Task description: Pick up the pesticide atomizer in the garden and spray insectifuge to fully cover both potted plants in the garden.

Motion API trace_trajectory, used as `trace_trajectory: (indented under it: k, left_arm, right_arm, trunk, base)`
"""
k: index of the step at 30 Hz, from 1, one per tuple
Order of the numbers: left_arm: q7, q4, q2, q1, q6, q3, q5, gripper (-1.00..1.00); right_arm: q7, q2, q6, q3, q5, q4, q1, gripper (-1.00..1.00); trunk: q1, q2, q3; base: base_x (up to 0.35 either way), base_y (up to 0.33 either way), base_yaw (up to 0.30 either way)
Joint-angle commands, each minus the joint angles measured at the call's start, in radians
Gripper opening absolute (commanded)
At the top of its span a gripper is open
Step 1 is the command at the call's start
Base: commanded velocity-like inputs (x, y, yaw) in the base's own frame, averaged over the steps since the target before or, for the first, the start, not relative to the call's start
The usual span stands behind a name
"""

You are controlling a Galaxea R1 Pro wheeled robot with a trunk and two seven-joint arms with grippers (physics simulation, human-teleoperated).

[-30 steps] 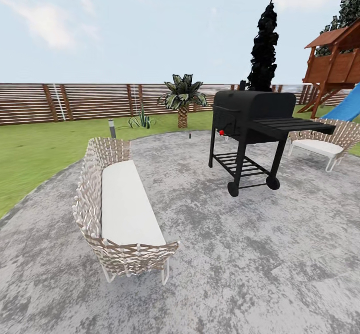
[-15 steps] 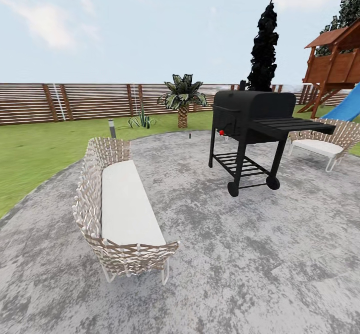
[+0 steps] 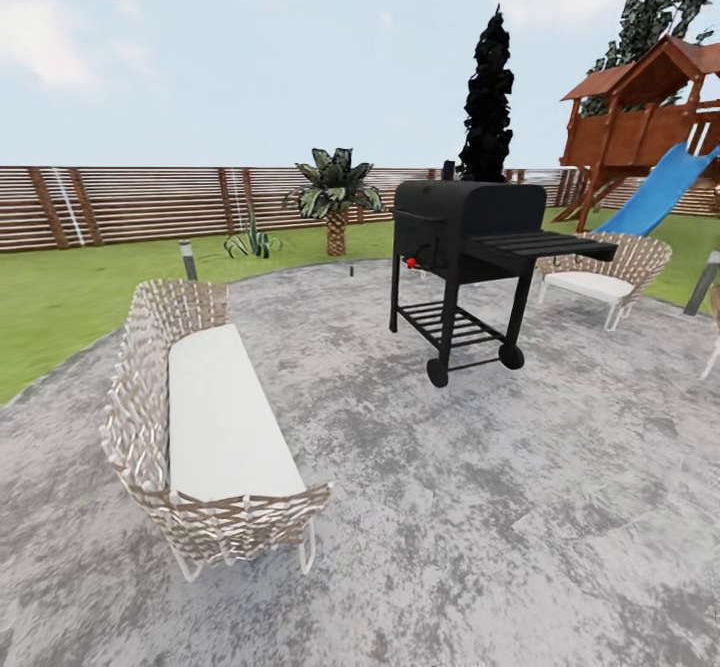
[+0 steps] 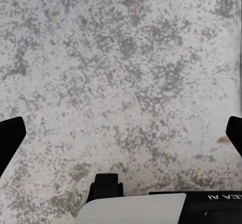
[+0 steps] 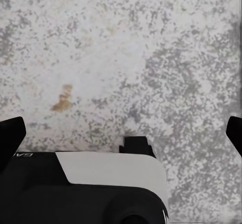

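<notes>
Grey speckled paving [image 3: 560,507] is spreading around a black grill [image 3: 468,262]. Beyond the grill, past the lawn [image 3: 60,297], a spiky potted plant [image 3: 250,242] is sitting by the fence [image 3: 120,205], far from both claws. Left gripper [image 4: 121,133] and right gripper [image 5: 121,131] are hanging spread apart over paving.

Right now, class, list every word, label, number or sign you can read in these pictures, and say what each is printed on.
"EA AI": pale letters, cut off at the start, on the black casing of the left arm.
Black casing of the right arm: a few pale letters at its edge, too small to read.
Grill, bench, fence, playhouse: no lettering to be seen.
</notes>
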Motion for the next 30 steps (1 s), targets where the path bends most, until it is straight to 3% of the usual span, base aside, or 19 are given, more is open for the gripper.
trace_trajectory:
  k: [1,30]
  left_arm:
    - [-0.001,0.000,0.000,0.000,-0.001,0.000,0.000,1.00]
    - [-0.001,0.001,0.000,0.000,-0.001,0.000,0.000,1.00]
  right_arm:
    - [0.000,0.000,0.001,-0.001,-0.001,0.000,0.000,1.00]
    - [0.000,0.000,0.001,-0.001,-0.001,0.001,-0.001,1.00]
  trunk:
    - [0.000,-0.001,-0.001]
    - [0.000,-0.001,-0.001]
  base:
    - [0.000,0.000,-0.268]
    - [0.000,0.000,-0.269]
